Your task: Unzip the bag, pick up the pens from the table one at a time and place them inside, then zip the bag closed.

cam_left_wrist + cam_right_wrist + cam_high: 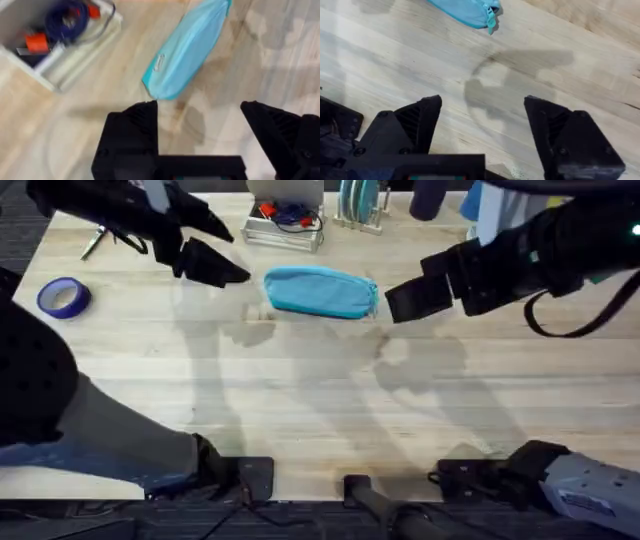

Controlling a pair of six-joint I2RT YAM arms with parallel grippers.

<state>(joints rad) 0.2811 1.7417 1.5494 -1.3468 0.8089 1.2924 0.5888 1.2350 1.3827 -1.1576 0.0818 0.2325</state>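
The light-blue bag lies on the wooden table at the back centre, its long side running left to right. My left gripper hovers just left of it, open and holding nothing. In the left wrist view the bag lies just past the black fingers, a small white tag near its near end. My right gripper hangs just right of the bag, open and empty too. The right wrist view catches the bag's end with its teal zipper pull. Any pens are out of view.
A blue tape roll lies at the far left. Behind the bag stands a white tray holding blue and orange items, with a rack of teal discs beside it. A metal tool lies at the back left.
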